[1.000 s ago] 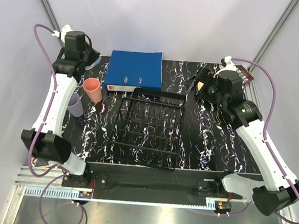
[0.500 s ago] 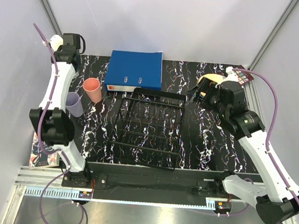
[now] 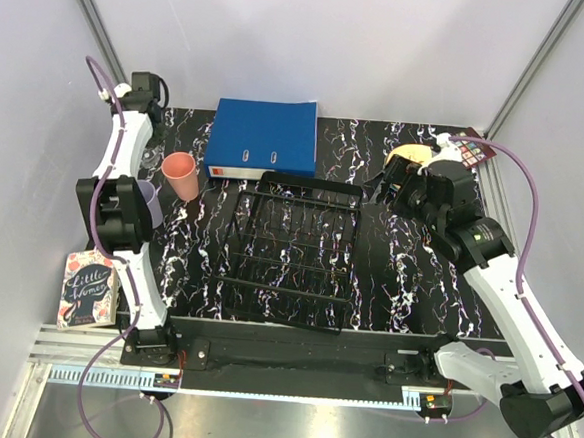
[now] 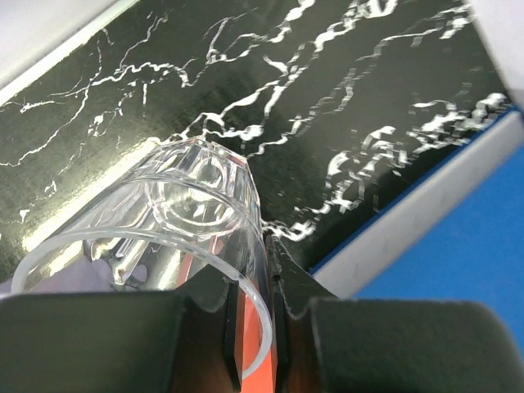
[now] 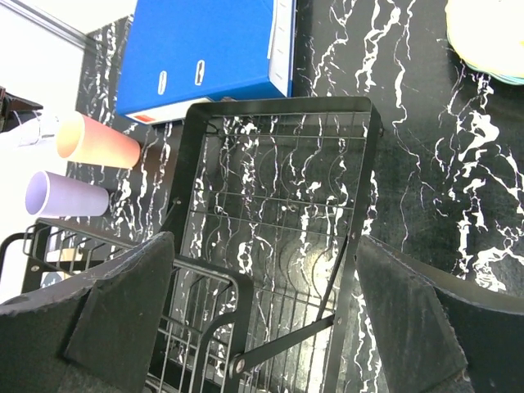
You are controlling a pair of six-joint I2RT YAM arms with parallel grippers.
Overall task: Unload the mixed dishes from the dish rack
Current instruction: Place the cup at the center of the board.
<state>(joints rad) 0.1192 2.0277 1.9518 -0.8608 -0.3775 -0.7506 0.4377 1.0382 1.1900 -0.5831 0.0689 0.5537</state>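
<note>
Left wrist view: open black marbled tabletop [image 4: 327,106] beside blue binder [image 4: 467,278]; left gripper [image 4: 250,327] pinches clear glass tumbler [image 4: 196,205] by its rim; right gripper [image 5: 266,303] gapes wide.

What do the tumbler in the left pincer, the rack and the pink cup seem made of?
Clear glass: see-through, glossy, thick rim with bright highlights; glass or hard clear plastic. Dish rack: thin black wire, faint sheen, probably coated metal. Salmon-pink cup: opaque, even colour, matte; likely plastic.
</note>
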